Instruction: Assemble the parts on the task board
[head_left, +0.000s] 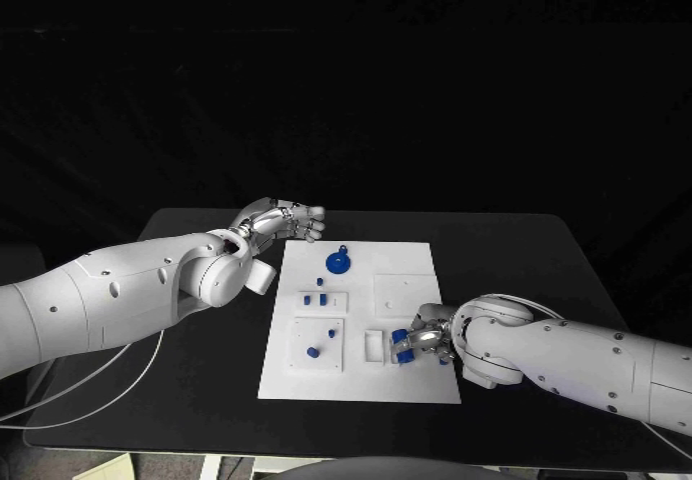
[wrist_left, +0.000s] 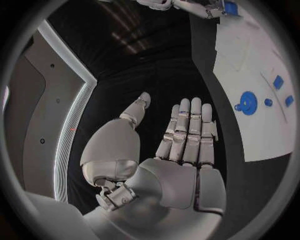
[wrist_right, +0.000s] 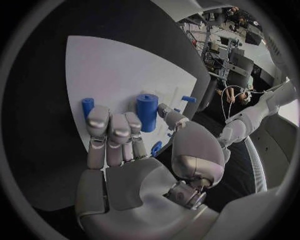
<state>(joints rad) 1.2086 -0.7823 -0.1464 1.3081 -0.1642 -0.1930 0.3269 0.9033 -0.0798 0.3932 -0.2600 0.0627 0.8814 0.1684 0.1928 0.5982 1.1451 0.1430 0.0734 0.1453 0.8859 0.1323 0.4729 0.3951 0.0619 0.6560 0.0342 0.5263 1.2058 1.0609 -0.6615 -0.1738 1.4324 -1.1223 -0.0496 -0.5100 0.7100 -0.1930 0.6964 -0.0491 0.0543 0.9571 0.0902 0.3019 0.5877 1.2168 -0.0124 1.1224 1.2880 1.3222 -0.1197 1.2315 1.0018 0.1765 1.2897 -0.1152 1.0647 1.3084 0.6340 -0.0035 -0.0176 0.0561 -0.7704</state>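
Held a blue cylindrical part between fingers and thumb of the right hand, low over the near right of the task board. Kept the left hand released, fingers straight, off the board's far left corner. Risked tilting the part in so slight a pinch, jamming at the socket or nudging the neighbouring small part.

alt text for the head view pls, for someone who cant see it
The robot's right hand grips a blue part at the near right of the white task board. Its left hand hovers off the board's far left corner, holding nothing.
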